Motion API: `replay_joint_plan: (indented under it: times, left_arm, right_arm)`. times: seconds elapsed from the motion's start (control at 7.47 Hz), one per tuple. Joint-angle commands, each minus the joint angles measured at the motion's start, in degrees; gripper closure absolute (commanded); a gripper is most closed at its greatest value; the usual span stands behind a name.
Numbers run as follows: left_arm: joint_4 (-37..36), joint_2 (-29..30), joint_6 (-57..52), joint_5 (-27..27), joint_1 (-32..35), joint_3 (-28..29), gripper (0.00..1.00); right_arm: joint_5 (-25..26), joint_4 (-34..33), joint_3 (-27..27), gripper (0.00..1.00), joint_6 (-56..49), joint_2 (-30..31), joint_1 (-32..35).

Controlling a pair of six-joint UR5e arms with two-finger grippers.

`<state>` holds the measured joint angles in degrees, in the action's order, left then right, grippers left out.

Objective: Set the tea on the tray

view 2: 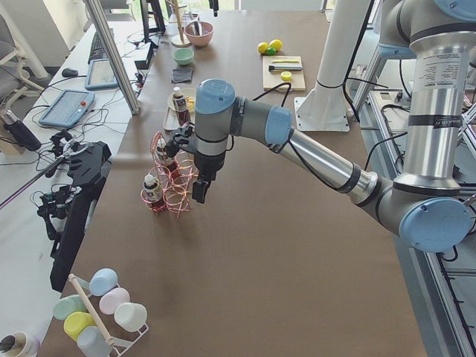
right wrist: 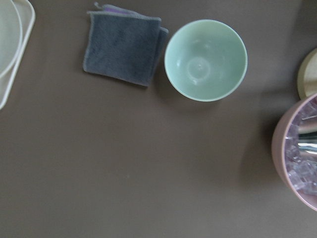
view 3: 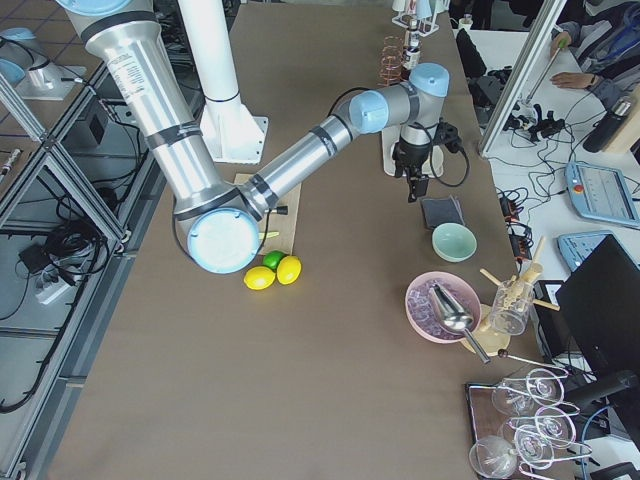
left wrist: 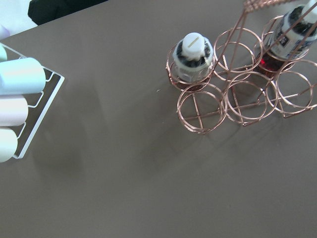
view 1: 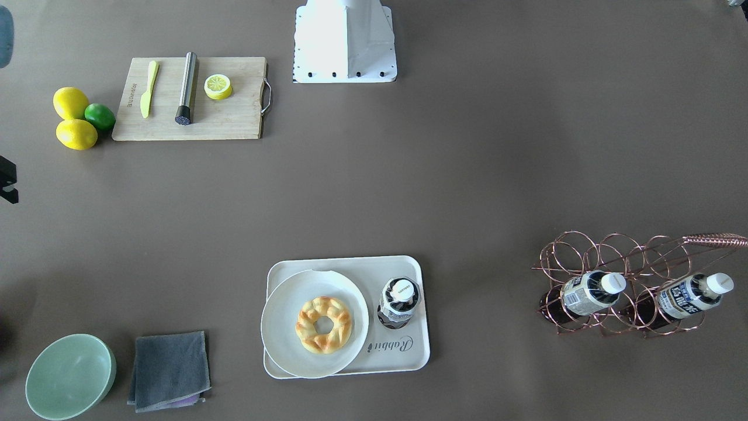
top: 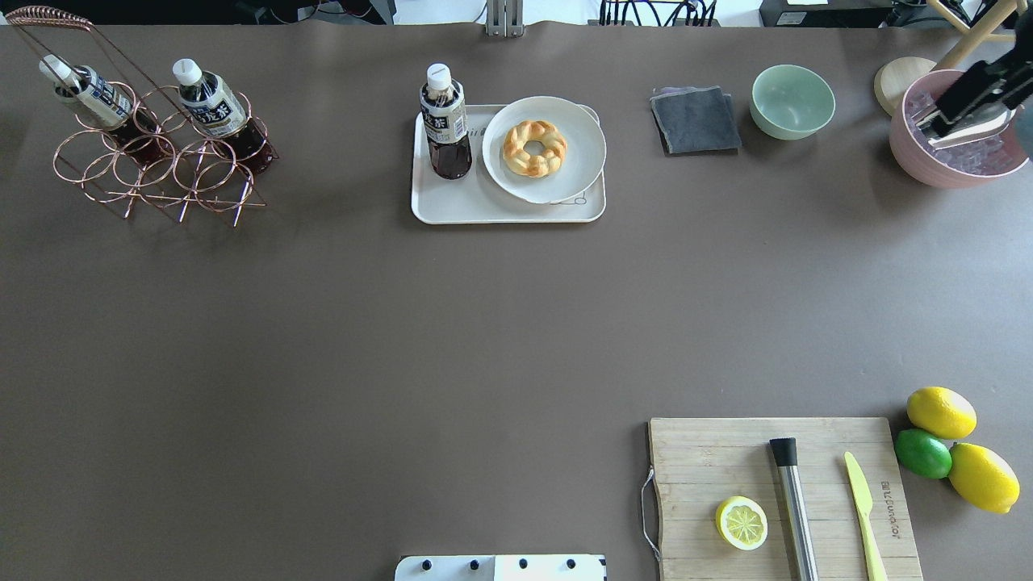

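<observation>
Small clear plastic bottle of dark brown tea (top: 445, 121) stands upright on the cream-white rectangular plastic tray (top: 484, 211), mid far edge of the table (top: 403, 339), right hand (view 3: 414, 188) seemingly nearer, left hand (view 2: 199, 192) by the copper wire rack (top: 161, 165), and I can't tell either hand's opening.

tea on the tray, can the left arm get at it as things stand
Probably yes. The tea stands upright at the tray edge nearest the left claw, which hangs by the rack; the rack lies between, and the plate sits on the tea's far side.

Left hand (view 2: 198, 195) and right hand (view 3: 411, 192) point downward.
</observation>
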<state>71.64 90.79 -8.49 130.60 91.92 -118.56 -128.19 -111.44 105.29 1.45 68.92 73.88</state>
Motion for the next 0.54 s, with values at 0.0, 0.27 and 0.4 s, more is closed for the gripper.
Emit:
replay_joint_plan:
  times: [0.0, 0.27, 0.4]
  left_arm:
    - [-1.5, -4.63, -1.26, 0.09, 0.8, -0.1, 0.09]
    - [-1.59, -7.8, -1.35, 0.09, 0.97, 0.17, 0.09]
    - [-0.72, -10.78, -1.35, 0.36, 0.98, 1.65, 0.09]
  right_arm:
    - [-0.21, -0.19, -2.0, 0.0, -18.53, 10.16, 10.97]
    - [-0.39, -0.1, -5.79, 0.0, -27.35, 13.41, 19.07]
    - [0.13, 0.25, -5.8, 0.0, -27.9, 15.0, 20.15]
